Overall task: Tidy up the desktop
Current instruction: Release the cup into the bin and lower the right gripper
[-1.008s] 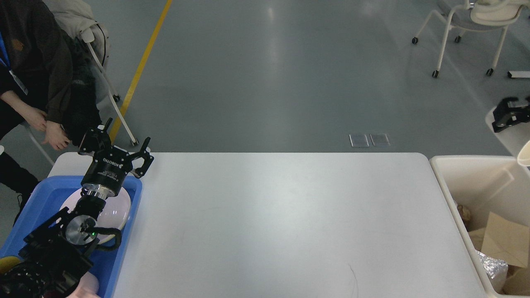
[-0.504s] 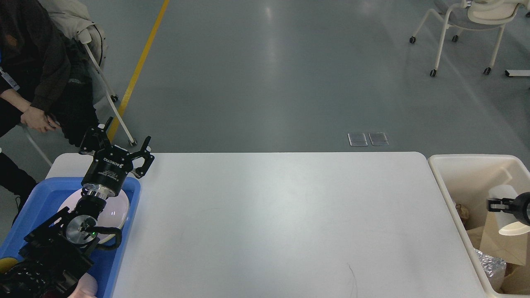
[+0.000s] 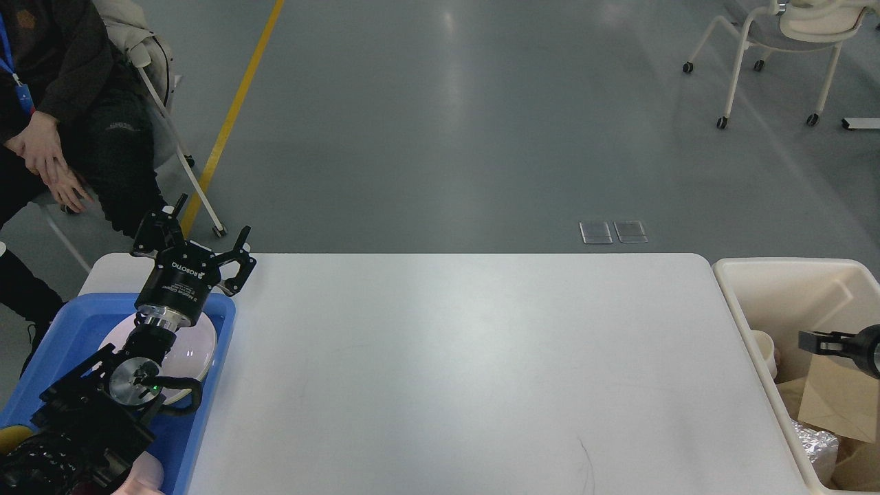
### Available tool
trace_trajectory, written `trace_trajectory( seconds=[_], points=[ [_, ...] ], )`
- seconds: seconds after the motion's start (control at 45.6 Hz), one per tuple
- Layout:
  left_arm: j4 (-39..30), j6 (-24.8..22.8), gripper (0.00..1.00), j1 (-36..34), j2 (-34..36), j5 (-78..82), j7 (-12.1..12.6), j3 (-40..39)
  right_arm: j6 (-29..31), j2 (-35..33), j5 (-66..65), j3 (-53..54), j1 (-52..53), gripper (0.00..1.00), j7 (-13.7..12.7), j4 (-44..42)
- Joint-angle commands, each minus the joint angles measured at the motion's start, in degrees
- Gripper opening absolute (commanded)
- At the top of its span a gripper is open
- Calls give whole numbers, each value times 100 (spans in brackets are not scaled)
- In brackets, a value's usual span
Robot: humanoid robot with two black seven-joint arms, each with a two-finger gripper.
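The white desktop (image 3: 481, 357) is bare across its whole top. At its left end, my left gripper (image 3: 203, 237) hovers over the far rim of the blue tray (image 3: 69, 320), open and empty. A white plate (image 3: 199, 347) lies in the tray under the wrist. My right gripper (image 3: 815, 337) reaches in at the right edge over the cream bin (image 3: 784, 269), open, with nothing in it. A white cup (image 3: 763, 352) lies inside the bin against its left wall.
The bin also holds brown cardboard (image 3: 835, 399) and crumpled foil (image 3: 817, 443). A seated person (image 3: 62, 130) is close behind the table's far left corner. A white wheeled chair (image 3: 777, 41) stands far right on the grey floor.
The white cup my right gripper held above the bin half a second ago has left it and now lies in the bin. The left arm has not moved. The person shifted their hands.
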Motion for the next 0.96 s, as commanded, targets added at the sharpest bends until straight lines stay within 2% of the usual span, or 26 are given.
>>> trace_trajectory(
  seconds=[0.0,0.088,0.197,0.263,0.285,0.351,0.46,0.548,0.592,0.701,0.811,0.943],
  points=[
    [0,9,100,1,0,0,1,0,-440,47,706,941,689,100,54,-19],
    [0,1,100,1,0,0,1,0,-783,258,2173,2513,1673,100,10,147],
    [0,1,100,1,0,0,1,0,-722,426,3721,4588,2641,100,-34,446],
    [0,1,100,1,-9,0,1,0,-652,548,3925,5809,2739,100,-43,814],
    [0,1,100,1,0,0,1,0,-574,714,3969,6831,2713,100,-43,1216],
    [0,1,100,1,0,0,1,0,-398,908,3996,8068,2494,100,-17,1501],
    [0,1,100,1,-9,0,10,0,532,1514,4005,10072,1677,100,168,1554],
    [0,1,100,1,-9,0,10,0,1367,2042,3952,11339,887,100,528,1537],
    [0,1,100,1,-9,0,10,0,1746,2192,3952,11465,570,100,625,1554],
    [0,1,100,1,-9,0,10,0,2186,2280,3890,11263,296,100,652,1423],
    [0,1,100,1,-9,0,10,0,2432,2245,3882,10798,200,100,652,1299],
    [0,1,100,1,-9,0,1,0,2450,2236,3882,10401,164,100,652,1308]
  ],
)
